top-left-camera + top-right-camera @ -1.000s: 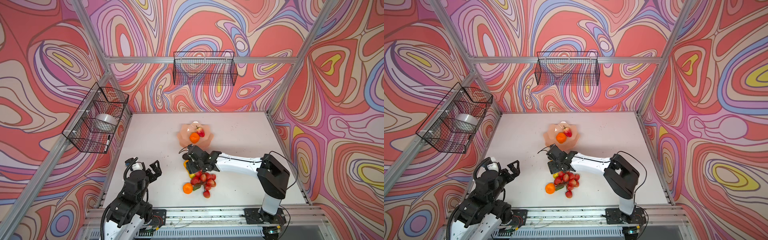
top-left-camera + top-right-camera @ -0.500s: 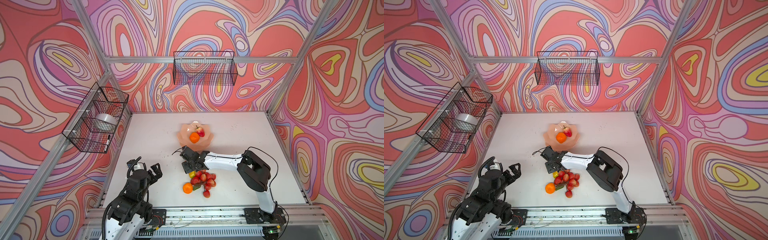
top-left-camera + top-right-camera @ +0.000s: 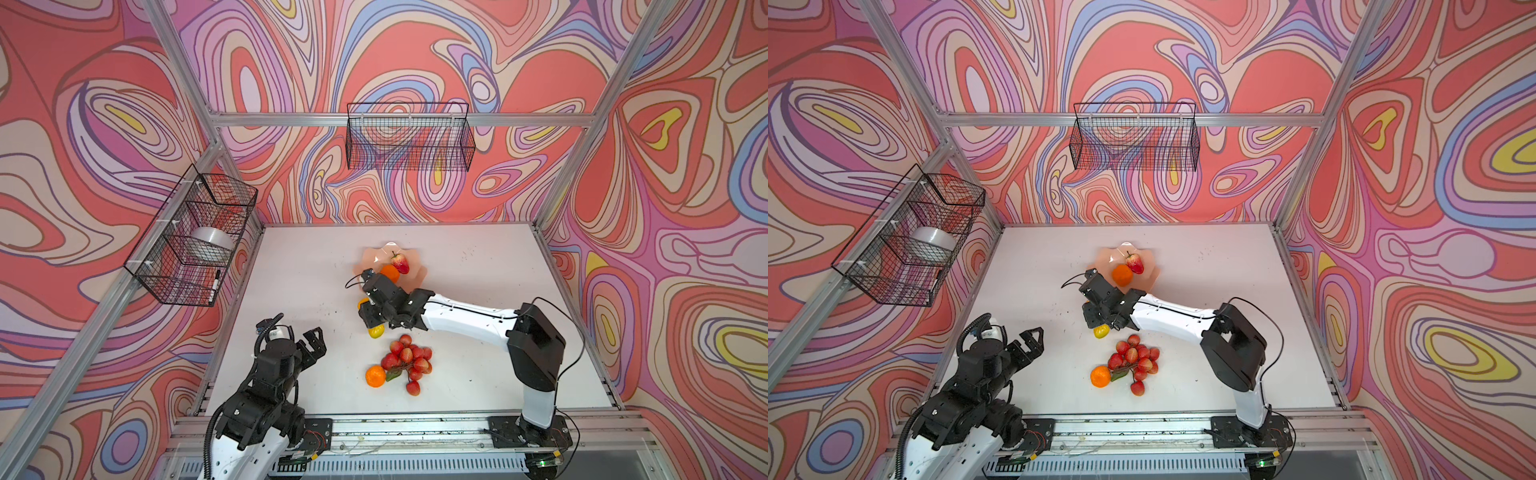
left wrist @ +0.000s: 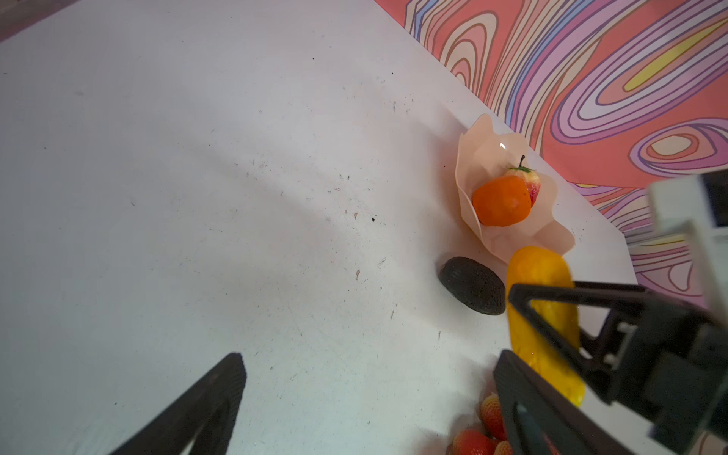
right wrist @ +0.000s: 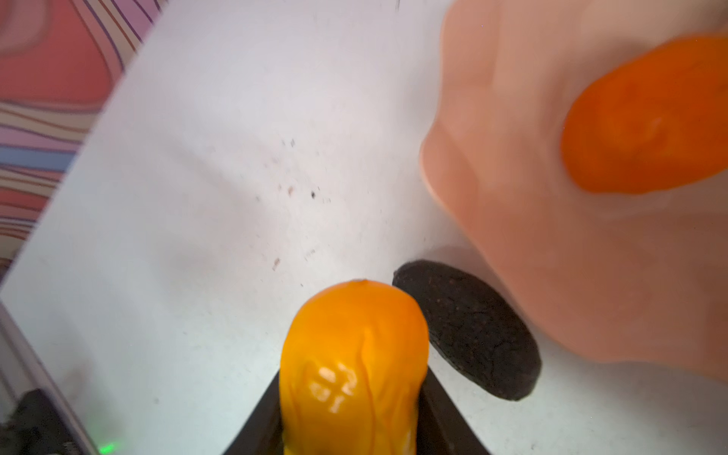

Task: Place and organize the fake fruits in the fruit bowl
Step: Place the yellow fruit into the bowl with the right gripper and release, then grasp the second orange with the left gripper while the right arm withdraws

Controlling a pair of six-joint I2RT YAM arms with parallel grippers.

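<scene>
One fruit bowl [image 3: 375,258], peach-pink, stands mid-rear on the counter [image 3: 311,270].
- Two oranges: the larger orange [image 3: 390,273] lies in the bowl; the smaller orange [image 3: 375,376] lies on the counter near the front.
- One strawberry [image 3: 400,262] lies in the bowl beside the larger orange.
- One berry bunch [image 3: 409,359] lies just beside the smaller orange.
- One avocado [image 4: 472,285] lies on the counter just beside the bowl's rim.
- One elongated yellow fruit [image 5: 354,366] is clamped between the fingers of the right gripper [image 3: 371,318], next to the avocado. Whether it is clear of the counter cannot be told.
- The left gripper [image 4: 368,356] is at front left, its fingers spread wide and holding nothing.
- Two baskets hang on the walls: back basket [image 3: 409,137], side basket [image 3: 195,237].

Change since a second ago — the right fingers, then partly open, have closed on the yellow fruit and shifted slightly toward the bowl. The other fruits are unmoved.
</scene>
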